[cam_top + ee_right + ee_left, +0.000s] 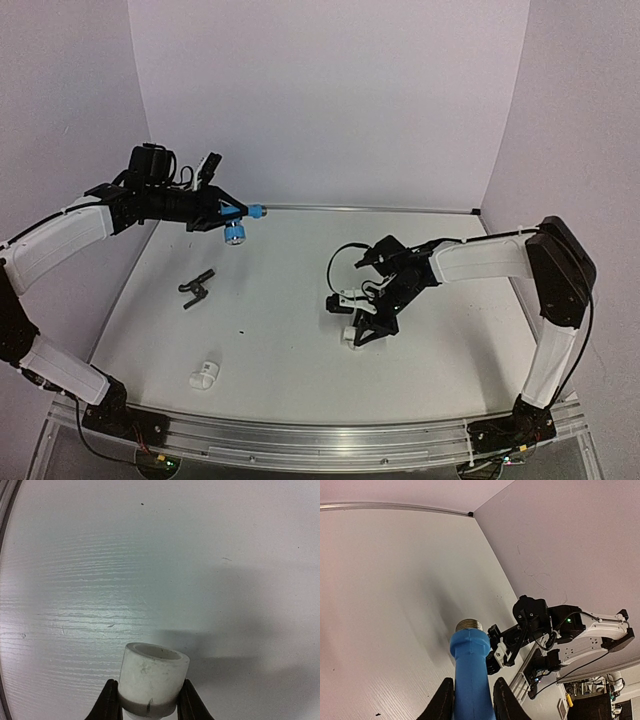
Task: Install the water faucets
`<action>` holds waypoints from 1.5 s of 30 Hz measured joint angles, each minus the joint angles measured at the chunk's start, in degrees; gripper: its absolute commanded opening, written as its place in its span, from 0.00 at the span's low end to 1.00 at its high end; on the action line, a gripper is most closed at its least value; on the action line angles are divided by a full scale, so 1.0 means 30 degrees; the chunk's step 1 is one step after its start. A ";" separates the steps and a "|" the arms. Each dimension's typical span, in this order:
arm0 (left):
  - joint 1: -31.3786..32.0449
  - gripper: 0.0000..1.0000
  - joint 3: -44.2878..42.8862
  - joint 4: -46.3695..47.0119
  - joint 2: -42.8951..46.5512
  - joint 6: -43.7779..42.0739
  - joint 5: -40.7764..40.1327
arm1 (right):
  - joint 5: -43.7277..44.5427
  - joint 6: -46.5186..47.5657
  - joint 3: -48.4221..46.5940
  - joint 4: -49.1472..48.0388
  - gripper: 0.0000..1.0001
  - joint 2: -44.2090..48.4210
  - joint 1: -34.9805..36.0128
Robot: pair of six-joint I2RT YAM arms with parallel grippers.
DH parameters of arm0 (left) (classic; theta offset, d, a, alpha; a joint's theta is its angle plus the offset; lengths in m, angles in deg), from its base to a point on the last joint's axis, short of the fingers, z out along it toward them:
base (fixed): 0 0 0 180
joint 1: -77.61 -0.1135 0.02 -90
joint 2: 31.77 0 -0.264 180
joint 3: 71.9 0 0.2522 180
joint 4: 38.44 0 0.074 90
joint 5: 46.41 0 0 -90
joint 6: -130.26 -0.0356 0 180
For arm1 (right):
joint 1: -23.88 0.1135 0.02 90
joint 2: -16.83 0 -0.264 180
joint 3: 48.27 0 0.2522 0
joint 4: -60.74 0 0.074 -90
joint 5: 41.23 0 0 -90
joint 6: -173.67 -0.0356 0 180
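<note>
Blue faucet gripped by left end effector near far table edge, right end effector pinching white fitting

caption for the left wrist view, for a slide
Left gripper shut on the blue faucet, threaded metal tip toward the right arm

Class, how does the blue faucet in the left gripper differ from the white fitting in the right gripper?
The blue faucet is long with a threaded tip; the white fitting is a stubby open tube. The faucet is held high, the fitting low near the table. Both are clamped, by left gripper and right gripper.
</note>
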 measured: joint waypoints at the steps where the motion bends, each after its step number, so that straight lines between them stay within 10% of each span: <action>1: -0.0007 0.00 0.0000 -0.0007 0.0000 -0.0015 0.0051 | 0.0000 0.0102 0.0007 0.0000 0.12 0.0000 0.0000; 12: -0.0007 0.00 0.0000 -0.0058 0.0000 -0.0423 0.0197 | 0.0233 0.0510 0.0007 -0.0131 0.34 0.0000 0.0000; 24: -0.0007 0.00 -0.0022 -0.0401 0.0000 -0.0495 0.0182 | 0.1144 -0.0146 -0.0634 0.0714 0.87 -0.0051 0.0233; 45: -0.0007 0.00 -0.0080 -0.0597 0.0357 -0.0758 -0.0437 | 0.7970 -0.2047 -0.5515 0.5552 0.69 -0.2849 0.3665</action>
